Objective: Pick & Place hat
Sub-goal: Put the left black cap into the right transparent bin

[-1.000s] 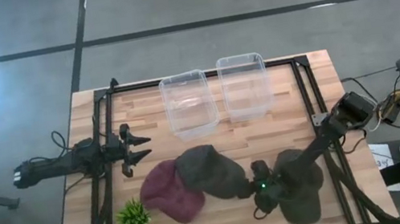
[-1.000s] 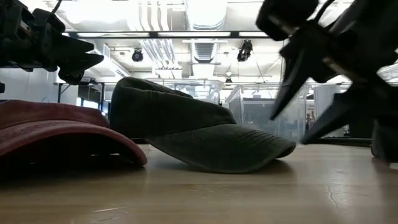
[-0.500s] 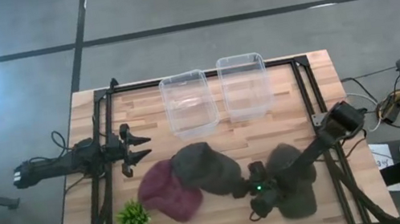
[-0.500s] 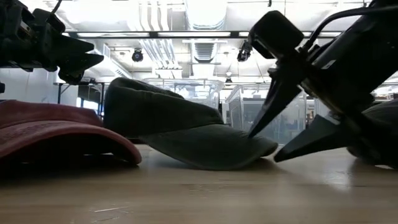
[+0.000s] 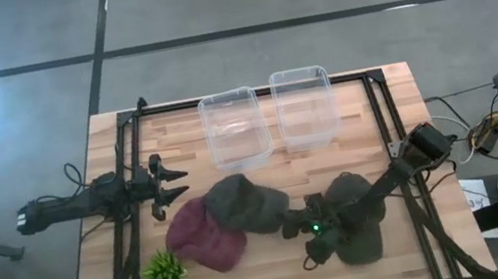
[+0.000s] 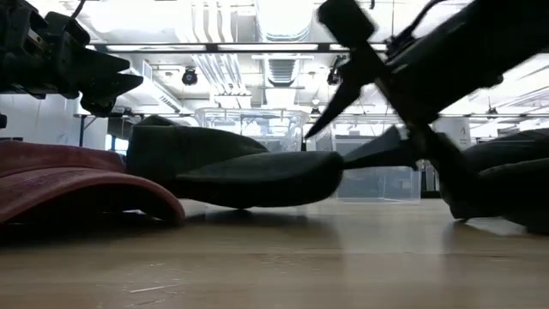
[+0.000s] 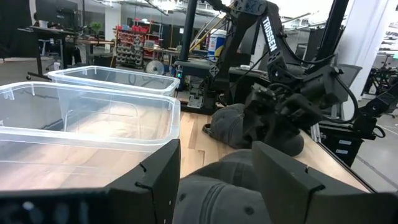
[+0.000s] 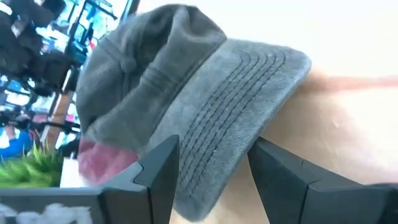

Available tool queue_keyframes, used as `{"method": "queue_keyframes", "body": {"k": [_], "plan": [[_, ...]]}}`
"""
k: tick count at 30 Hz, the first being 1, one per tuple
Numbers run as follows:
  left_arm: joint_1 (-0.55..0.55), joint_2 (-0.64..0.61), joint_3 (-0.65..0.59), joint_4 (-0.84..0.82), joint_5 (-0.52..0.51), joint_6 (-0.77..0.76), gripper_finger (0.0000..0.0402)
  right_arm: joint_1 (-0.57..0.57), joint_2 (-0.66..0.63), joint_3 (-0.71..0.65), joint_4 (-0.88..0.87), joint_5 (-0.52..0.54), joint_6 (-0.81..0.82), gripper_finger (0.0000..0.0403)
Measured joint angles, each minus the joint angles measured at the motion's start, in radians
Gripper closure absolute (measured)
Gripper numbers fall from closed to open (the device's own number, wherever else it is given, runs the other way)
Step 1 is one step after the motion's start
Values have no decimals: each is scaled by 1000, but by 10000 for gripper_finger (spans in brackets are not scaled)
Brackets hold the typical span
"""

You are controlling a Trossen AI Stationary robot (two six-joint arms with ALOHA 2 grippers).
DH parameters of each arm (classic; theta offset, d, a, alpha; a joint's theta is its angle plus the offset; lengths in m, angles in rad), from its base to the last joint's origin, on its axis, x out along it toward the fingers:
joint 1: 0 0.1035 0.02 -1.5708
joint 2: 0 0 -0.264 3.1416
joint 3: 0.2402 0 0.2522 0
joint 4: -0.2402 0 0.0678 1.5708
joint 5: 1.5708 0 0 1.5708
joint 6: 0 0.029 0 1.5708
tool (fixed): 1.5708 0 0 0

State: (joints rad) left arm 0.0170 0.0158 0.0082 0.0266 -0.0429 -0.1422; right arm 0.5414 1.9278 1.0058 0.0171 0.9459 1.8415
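A grey-green cap (image 5: 240,205) sits mid-table, its crown against a maroon cap (image 5: 201,244) on its left. My right gripper (image 5: 296,224) is open at the grey cap's brim (image 8: 230,112), which runs between the two fingers in the right wrist view. In the low view the brim (image 6: 266,178) hangs above the wood. A third, dark cap (image 5: 360,229) lies under the right arm. My left gripper (image 5: 174,186) hovers open near the table's left side, touching nothing. My right gripper has its lower finger (image 6: 377,156) against the free end of the grey cap's brim (image 6: 336,167). Its upper finger stands clear above the brim. The fingers come nearly level from the table's right. The brim is raised off the wood, and the crown stays down against the maroon cap.
Two clear plastic bins (image 5: 235,130) (image 5: 304,105) stand side by side at the far edge. A small green plant (image 5: 165,272) sits near the left front corner. A black frame (image 5: 381,107) runs along the table's borders. Bare wood (image 5: 272,277) lies along the near edge.
My right gripper has moved toward the table's left, pushing the grey-green cap that way against the maroon cap, which has slid left too. The grey cap's brim has tipped up off the table. The dark cap under the right arm has shifted left with the arm.
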Motion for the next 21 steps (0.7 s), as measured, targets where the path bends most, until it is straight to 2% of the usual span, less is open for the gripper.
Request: {"method": "queue_keyframes", "body": {"k": [6, 16, 21], "plan": [[0, 0, 0, 0, 0, 0, 209, -30, -2, 0, 80, -1, -81, 241], [0, 0, 0, 1, 0, 0, 209, -52, -1, 0, 132, -61, -158, 379], [0, 0, 0, 1, 0, 0, 209, -53, -26, 0, 139, -61, -219, 387]]}}
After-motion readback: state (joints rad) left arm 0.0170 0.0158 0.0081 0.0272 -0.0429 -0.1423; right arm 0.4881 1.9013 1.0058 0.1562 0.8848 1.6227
